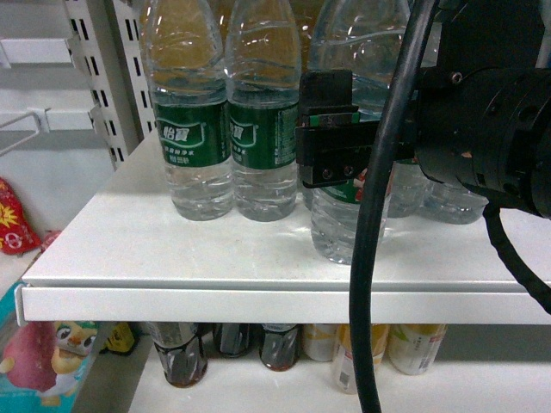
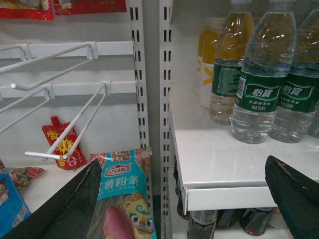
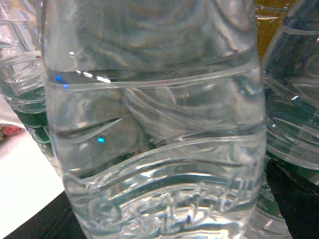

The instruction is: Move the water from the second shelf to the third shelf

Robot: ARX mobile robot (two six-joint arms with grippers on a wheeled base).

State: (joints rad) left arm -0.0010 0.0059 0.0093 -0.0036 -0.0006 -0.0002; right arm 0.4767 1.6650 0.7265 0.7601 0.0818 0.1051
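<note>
White metal store shelf point(image 1: 172, 249), slotted uprights point(image 2: 137, 74), wire hooks point(image 2: 60, 55).

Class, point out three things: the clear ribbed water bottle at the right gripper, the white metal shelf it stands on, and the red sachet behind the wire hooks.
Clear ribbed water bottle point(image 1: 337, 231): head view, lower body.
White metal shelf point(image 1: 258, 303): head view, front edge.
Red sachet point(image 2: 64, 144): left wrist view, printed front.

White shelf point(image 1: 172, 249), dark cola bottles point(image 1: 181, 353) on the shelf below, yellow drink bottles point(image 2: 227, 59) at the back, white wire hooks point(image 2: 60, 84), red snack pouch point(image 2: 62, 144), blue snack bag point(image 2: 124, 194)
</note>
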